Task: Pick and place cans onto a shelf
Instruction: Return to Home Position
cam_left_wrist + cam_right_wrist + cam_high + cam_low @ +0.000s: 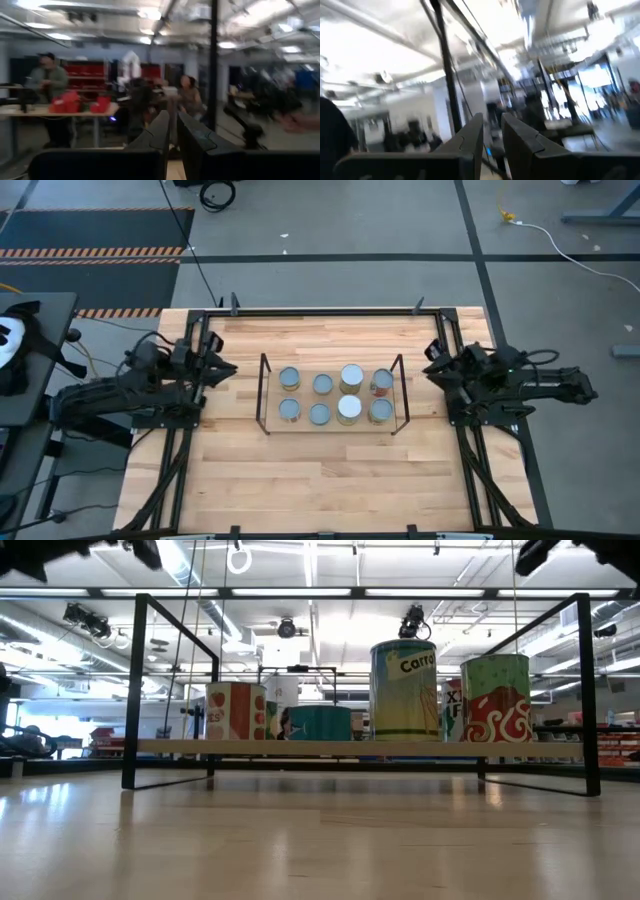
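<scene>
Eight cans (348,408) stand upright on the shelf (265,392) in two rows of four. Their tops are silvery or white, and the rear can at the shelf's right end (382,383) shows a red side. In the low view the cans (403,690) rest on the shelf's wood board (300,747), between its dark wire end frames. The shelf sits mid-tabletop (330,480). The left end effector (222,367) lies off the shelf's left end, well apart from it. Its wrist view shows it (173,116) narrowed to a thin slit, holding nothing. The right end effector (434,367) lies off the shelf's right end, likewise well apart. It is also narrowed (492,120) and holds nothing.
</scene>
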Controlling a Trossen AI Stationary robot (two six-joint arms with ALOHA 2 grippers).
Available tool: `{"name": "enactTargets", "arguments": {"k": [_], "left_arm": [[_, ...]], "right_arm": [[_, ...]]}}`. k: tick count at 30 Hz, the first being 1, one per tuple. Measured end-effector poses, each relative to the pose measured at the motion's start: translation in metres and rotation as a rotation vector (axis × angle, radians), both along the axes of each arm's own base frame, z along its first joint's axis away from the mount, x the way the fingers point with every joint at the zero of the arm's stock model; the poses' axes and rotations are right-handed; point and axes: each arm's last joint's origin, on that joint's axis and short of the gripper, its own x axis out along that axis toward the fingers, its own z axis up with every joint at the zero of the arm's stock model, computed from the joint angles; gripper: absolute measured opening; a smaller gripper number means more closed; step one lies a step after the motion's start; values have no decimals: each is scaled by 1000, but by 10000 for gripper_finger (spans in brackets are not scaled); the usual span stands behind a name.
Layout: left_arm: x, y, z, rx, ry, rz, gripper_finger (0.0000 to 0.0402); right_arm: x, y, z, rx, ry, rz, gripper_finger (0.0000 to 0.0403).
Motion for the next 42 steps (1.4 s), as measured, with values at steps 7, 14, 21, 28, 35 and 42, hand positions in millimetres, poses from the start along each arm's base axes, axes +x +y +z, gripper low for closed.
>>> {"name": "enactTargets", "arguments": {"k": [7, 14, 21, 28, 35, 42], "left_arm": [[4, 4, -47, -126, -12, 52, 41], [-10, 2, -50, -96, -71, 119, 41], [-28, -3, -48, -81, -124, 110, 41], [-31, -6, -54, -76, -75, 107, 41], [-23, -4, -78, -33, -103, 143, 41], [-22, -7, -85, 53, -165, 83, 41]], "right_arm": [[-26, 1, -9, 38, -166, 31, 77], [-34, 1, -25, 100, -272, 66, 77], [-31, -1, -39, 116, -294, 35, 78], [-30, -6, -40, 91, -282, -48, 78], [-24, -7, -47, 82, -193, -56, 78], [-20, -7, -52, 59, -119, -45, 78]]}}
